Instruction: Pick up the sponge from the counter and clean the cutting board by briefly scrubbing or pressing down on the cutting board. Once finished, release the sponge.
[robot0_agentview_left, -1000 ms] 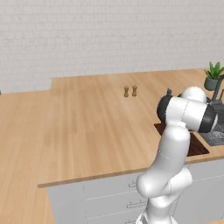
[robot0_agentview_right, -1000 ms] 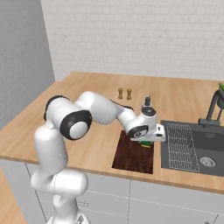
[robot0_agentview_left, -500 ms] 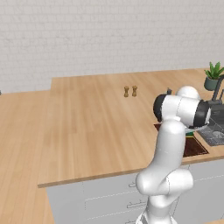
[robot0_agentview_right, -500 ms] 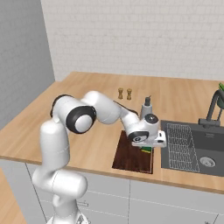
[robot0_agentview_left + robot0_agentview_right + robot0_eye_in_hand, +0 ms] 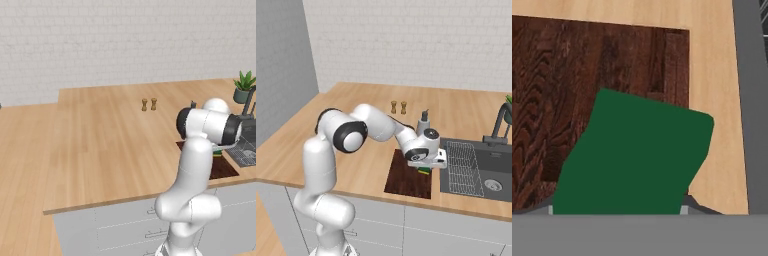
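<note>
Right base view, left to right, places given relative to the cutting board (image 5: 408, 176). Behind the board stand two small shakers (image 5: 398, 106) on the tabletop (image 5: 356, 120). The dark board lies flat at the tabletop's front edge. Over its right part the hand (image 5: 425, 169) is closed on the sponge (image 5: 424, 170), green layer above yellow; whether the sponge touches the board cannot be told. Just right of the board: the sink grid (image 5: 461, 161), sink (image 5: 491, 167) and faucet (image 5: 498, 125).
</note>
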### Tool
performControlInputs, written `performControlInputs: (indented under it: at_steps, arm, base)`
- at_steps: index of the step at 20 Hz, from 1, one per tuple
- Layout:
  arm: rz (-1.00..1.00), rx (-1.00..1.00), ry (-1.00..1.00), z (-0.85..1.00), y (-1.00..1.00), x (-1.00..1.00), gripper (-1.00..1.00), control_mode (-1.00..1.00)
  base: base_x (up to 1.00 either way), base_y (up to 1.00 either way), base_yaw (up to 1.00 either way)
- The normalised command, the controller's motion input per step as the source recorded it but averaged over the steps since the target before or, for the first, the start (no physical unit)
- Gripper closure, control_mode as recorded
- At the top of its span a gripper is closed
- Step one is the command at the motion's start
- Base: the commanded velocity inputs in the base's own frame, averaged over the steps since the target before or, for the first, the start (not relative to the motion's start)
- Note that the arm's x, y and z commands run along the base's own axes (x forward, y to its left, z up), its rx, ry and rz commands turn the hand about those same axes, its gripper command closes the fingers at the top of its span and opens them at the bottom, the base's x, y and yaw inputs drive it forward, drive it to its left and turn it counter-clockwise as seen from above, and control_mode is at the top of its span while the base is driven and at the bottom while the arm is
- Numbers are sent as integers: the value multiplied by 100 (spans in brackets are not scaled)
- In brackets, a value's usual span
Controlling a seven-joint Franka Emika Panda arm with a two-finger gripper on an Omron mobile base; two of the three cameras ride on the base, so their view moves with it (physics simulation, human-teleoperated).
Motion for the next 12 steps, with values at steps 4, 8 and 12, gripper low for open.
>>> performControlInputs:
  at_steps: [4,8,12]
  arm:
    - [0,-6,0,-31,1,-72,100,-100]
    - [0,-4,-1,-42,0,-85,100,-100]
    - [0,-3,0,-46,0,-86,100,-100]
  base:
    - [0,0,0]
    - [0,0,0]
    - [0,0,0]
